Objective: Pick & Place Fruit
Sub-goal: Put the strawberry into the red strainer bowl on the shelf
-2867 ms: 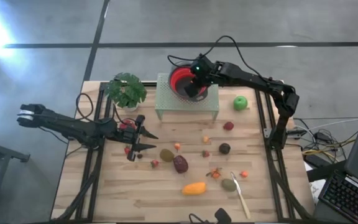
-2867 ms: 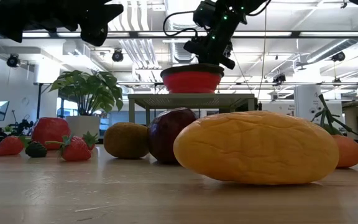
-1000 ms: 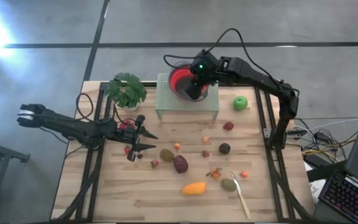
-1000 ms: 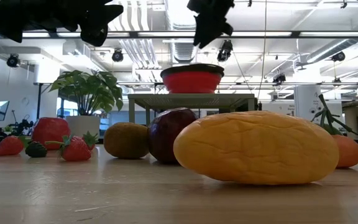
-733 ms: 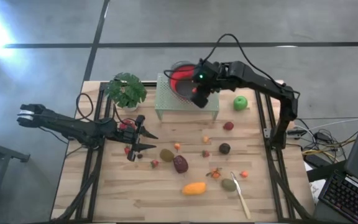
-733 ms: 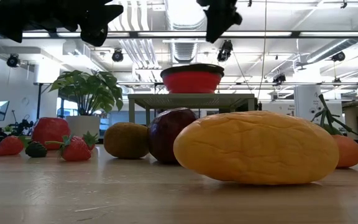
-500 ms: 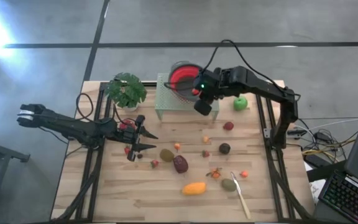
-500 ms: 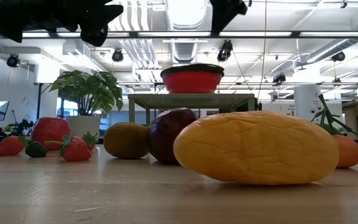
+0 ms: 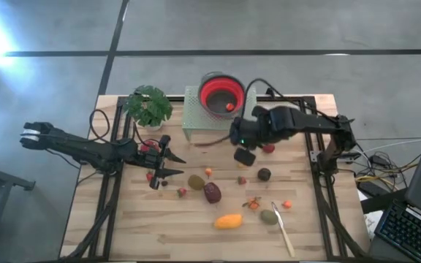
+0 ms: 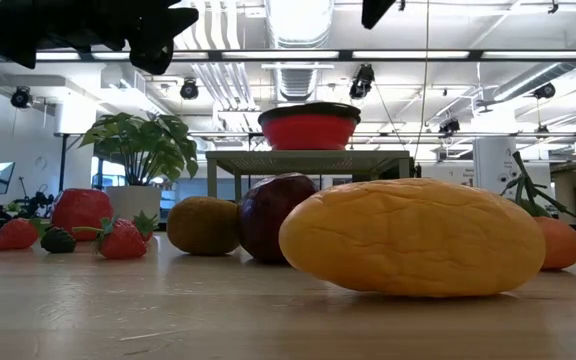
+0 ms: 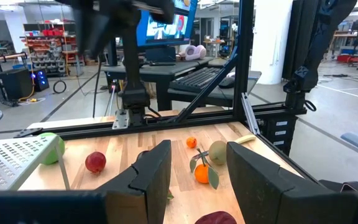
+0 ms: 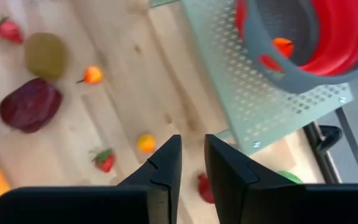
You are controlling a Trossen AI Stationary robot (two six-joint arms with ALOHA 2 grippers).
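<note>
The fruit lies scattered over the wooden table: a maroon oval (image 9: 212,192), an orange oval (image 9: 228,220), a brown one (image 9: 196,181), a dark one (image 9: 264,174) and small berries. One orange piece (image 12: 282,45) lies inside the red bowl (image 9: 221,93), which stands on a perforated stand (image 9: 196,117). My right gripper (image 9: 244,156) hovers above the table just near of the stand, pointing steeply down, fingers a narrow gap apart with nothing between them (image 12: 192,149). My left gripper (image 9: 175,166) waits open at the table's left, level, empty (image 11: 197,168).
A potted plant (image 9: 148,106) stands at the far left beside the stand. A slim pale utensil (image 9: 283,230) lies near the front right. Strawberries (image 9: 148,148) sit by my left gripper. The right arm crosses over the table's far right, where the green apple (image 11: 51,146) lies.
My right gripper has left its place over the red bowl and swung toward the table's near edge and a little right, past the stand's front edge, turning as it went. The bowl is uncovered now. My left arm has kept still.
</note>
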